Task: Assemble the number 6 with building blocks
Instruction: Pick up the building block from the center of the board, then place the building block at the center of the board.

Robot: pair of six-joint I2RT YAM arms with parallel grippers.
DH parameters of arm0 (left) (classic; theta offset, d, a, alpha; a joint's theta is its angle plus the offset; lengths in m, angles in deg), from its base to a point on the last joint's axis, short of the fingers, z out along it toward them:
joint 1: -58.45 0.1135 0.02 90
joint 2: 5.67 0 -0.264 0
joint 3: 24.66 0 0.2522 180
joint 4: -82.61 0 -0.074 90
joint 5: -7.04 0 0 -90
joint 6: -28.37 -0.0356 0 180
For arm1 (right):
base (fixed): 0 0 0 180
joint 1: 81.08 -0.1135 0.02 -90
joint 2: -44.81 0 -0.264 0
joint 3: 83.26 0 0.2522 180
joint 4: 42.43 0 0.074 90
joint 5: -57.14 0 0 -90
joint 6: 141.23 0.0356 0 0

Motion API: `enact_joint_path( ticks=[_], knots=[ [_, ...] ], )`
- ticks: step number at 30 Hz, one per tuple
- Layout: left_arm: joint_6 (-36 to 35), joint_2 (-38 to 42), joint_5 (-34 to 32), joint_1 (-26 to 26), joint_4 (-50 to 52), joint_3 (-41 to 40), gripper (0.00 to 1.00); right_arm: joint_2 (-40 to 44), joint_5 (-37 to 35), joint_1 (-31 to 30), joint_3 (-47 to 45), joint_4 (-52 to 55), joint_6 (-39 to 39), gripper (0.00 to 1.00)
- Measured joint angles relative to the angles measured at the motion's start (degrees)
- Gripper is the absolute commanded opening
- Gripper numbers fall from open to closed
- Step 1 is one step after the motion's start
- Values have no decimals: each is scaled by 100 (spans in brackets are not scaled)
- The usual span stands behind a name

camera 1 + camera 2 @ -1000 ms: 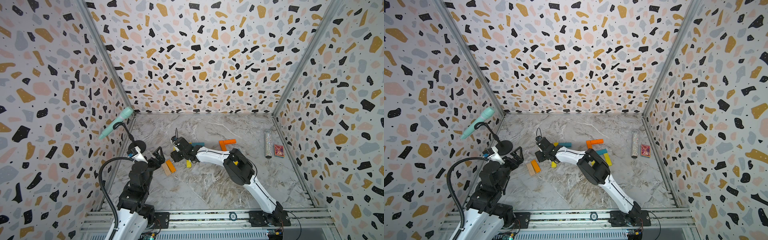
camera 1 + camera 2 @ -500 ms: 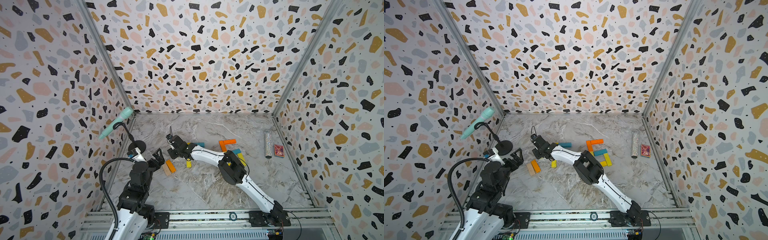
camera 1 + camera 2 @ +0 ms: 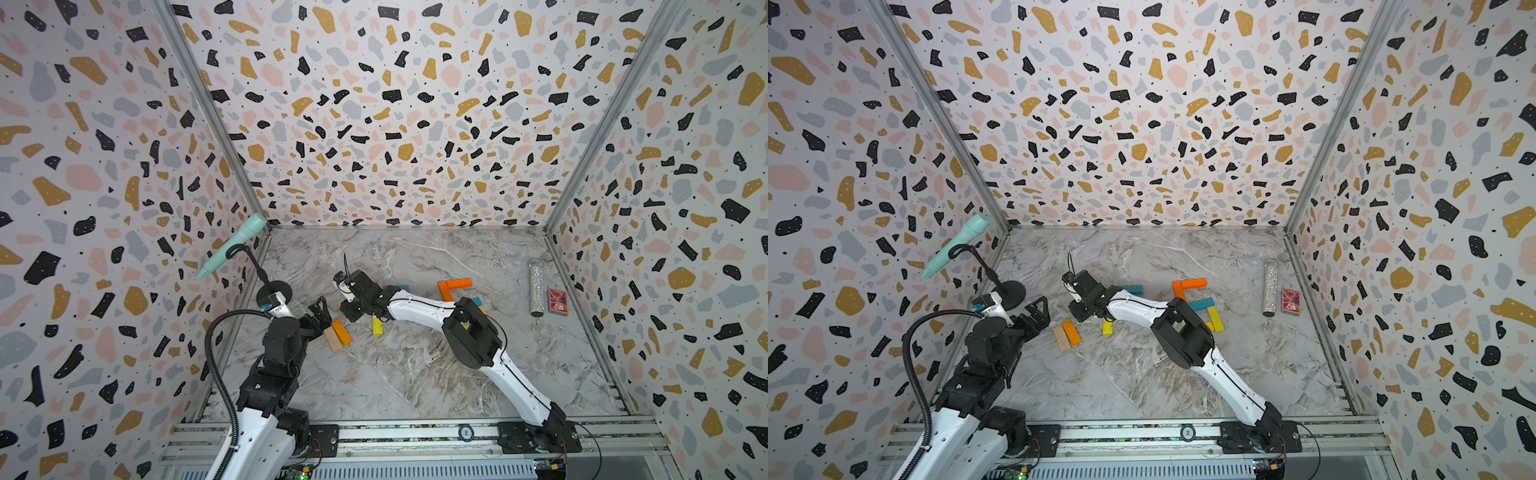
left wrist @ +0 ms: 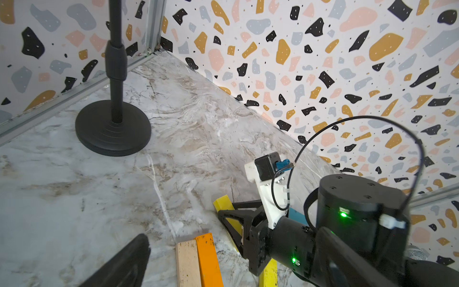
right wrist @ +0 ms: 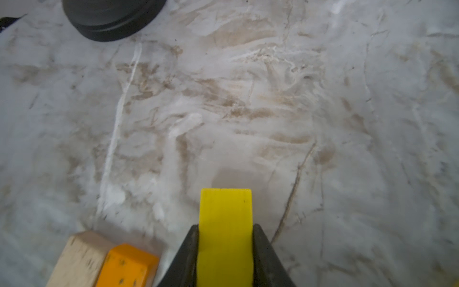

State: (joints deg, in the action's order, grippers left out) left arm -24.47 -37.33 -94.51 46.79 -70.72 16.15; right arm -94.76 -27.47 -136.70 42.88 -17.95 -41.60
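- At the left-centre of the marble tabletop [image 3: 415, 374], the right gripper [image 5: 225, 227] is clamped on a yellow plank [image 5: 225, 208]. In the right wrist view both black fingers [image 5: 190, 251] press against its long sides, and its end juts out past the fingertips.
- Whether that plank rests on the marble or is lifted clear of it cannot be told.
- Just beside it, on the left arm's side, an orange plank [image 3: 341, 332] and a bare wood plank [image 3: 333, 340] lie flat, side by side and touching.
- The left gripper [image 3: 321, 315] hangs near those two, jaws spread wide, holding nothing.
- Towards the right of the table, two orange planks [image 3: 1192, 284] meet in a corner. A blue plank [image 3: 1202, 304] and a second yellow plank [image 3: 1216, 320] lie just in front of them, partly hidden by the right arm's elbow.
- Another blue plank [image 3: 1133, 289] shows behind the right forearm.
- A glittery tube [image 3: 537, 286] and a small red patterned box [image 3: 557, 301] lie beside each other near the right wall.
- A mint-green microphone [image 3: 232, 245] sits on a black stand whose round base [image 4: 113, 129] is by the left wall.
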Motion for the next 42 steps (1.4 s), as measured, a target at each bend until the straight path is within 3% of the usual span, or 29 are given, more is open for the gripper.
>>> enact_joint_path(
  ticks=[7,10,13,18,30,42],
  knots=[
    [-162,-966,778,0,-463,48,100,2645,509,511,-2669,-761,-407,22],
    [-190,-1412,1097,-2,-789,37,88,3528,597,999,-3506,-1021,-741,22],
    [-216,-1884,1364,-2,-1150,28,65,3939,597,1412,-4144,-1163,-1108,22],
    [-323,-2767,1580,-120,-1670,-13,30,3740,697,1425,-4712,-1113,-1683,22],
    [-461,-4444,1554,-643,-2557,-55,11,2544,938,1331,-4409,-1123,-2304,24],
    [-503,-5351,1679,-778,-3016,-11,6,2293,817,1285,-4044,-1123,-2317,52]
  ],
)
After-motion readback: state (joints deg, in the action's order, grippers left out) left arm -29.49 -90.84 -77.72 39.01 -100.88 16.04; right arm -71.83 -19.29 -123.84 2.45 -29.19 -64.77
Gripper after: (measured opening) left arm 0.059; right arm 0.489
